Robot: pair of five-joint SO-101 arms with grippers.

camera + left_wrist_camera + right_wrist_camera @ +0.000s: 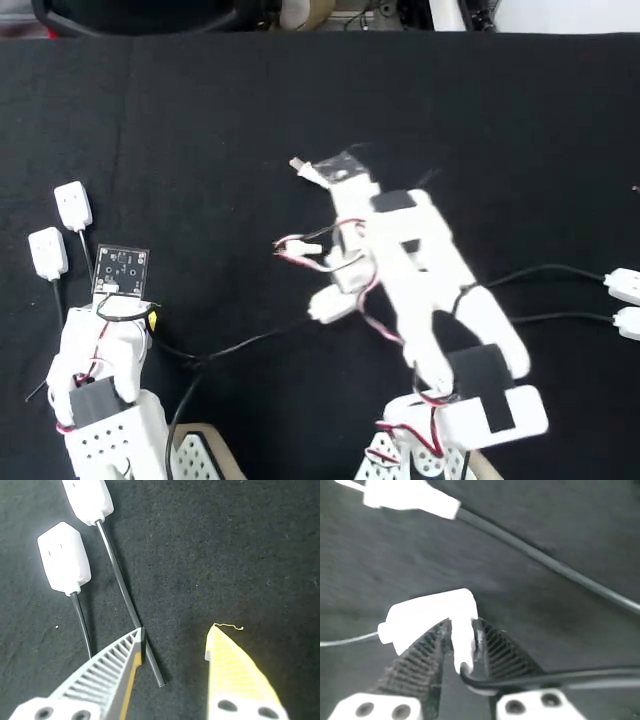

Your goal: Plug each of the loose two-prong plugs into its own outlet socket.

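Note:
Two white outlet sockets (72, 205) (47, 252) lie side by side at the table's left, each on a black cable; the left wrist view shows them as one socket (64, 555) and the other (89, 499). My left gripper (176, 628) hovers open just in front of them, holding nothing, with one socket's cable (127, 605) running under a finger. Mid-table, my right gripper (462, 625) is shut on a white two-prong plug (432, 612), which is held above the cloth (308, 172). A second white plug (410, 500) lies on the cloth beyond it.
The table is covered by a black cloth (200, 110). Two more white cord ends (622, 285) (628, 322) sit at the right edge, their black cables running toward the right arm (430, 290). Another black cable (240, 345) crosses between the arm bases.

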